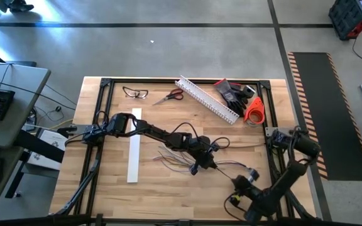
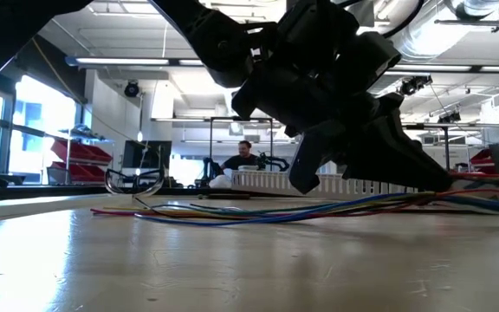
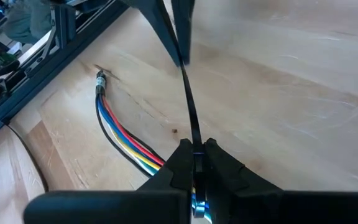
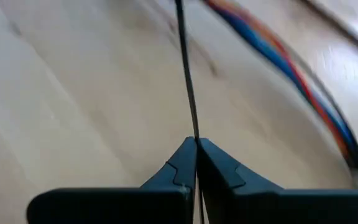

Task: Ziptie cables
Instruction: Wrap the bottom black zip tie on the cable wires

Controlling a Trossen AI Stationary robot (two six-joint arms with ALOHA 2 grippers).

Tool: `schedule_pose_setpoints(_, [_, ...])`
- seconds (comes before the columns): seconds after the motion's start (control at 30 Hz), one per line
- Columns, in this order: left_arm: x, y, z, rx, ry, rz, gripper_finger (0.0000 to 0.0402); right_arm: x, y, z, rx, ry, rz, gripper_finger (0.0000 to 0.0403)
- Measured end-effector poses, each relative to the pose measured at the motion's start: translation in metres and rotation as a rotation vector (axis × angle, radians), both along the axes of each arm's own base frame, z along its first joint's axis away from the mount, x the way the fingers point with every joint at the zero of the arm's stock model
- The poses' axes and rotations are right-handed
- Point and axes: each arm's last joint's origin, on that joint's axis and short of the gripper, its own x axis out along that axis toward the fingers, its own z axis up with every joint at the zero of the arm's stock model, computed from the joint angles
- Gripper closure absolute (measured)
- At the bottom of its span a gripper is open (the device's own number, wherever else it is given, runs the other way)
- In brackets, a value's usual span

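Ziptie [image 3: 191, 118] between both clamped hands

Table [image 1: 168, 194]: pale wood, matt, visible grain. Cables [image 3: 120, 134] on it: glossy plastic sheathing. Ziptie [image 4: 188, 87]: thin dark plastic.

Pale blond wood-grain desk [image 1: 168, 188] with a black metal frame. Thin limp cables [image 3: 126, 140] in blue, red, yellow, white and black. Thin stiff black ziptie [image 4: 187, 81]. White slotted plastic channel [image 1: 206, 99]. Orange tape roll [image 1: 254, 109] at upper right.
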Motion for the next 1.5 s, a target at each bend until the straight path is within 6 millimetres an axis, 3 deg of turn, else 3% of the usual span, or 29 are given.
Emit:
schedule_pose_setpoints(0.33, [0.001,0.009,0.0,-0.009,0.005,0.021,0.0398,-0.041,0.014,-0.001,0.1,0.064,-0.122,0.0403])
schedule_pose_setpoints(0.53, [0.001,0.008,0.0,-0.008,0.011,0.019,0.0398,-0.035,0.013,0.034,0.11,0.095,-0.034,0.0397])
schedule_pose_setpoints(0.7, [0.0,0.006,0.0,-0.009,0.009,0.015,0.0398,-0.024,0.0,0.067,0.12,0.139,0.05,0.0337])
schedule_pose_setpoints(0.9, [0.0,0.006,0.0,-0.008,0.01,0.015,0.0398,-0.009,-0.011,0.084,0.027,0.038,0.191,0.0235])
schedule_pose_setpoints(1.07, [0.0,0.006,0.0,-0.008,0.012,0.015,0.0398,0.012,-0.001,0.068,-0.158,-0.043,0.447,0.0192])
schedule_pose_setpoints(1.3, [0.0,0.004,0.0,-0.007,0.012,0.012,0.0398,0.042,-0.021,0.025,-0.286,0.031,0.335,0.0207])
schedule_pose_setpoints(1.5, [-0.001,0.003,0.0,-0.006,0.017,0.01,0.0398,0.059,-0.033,0.005,-0.313,0.102,0.271,0.0248])
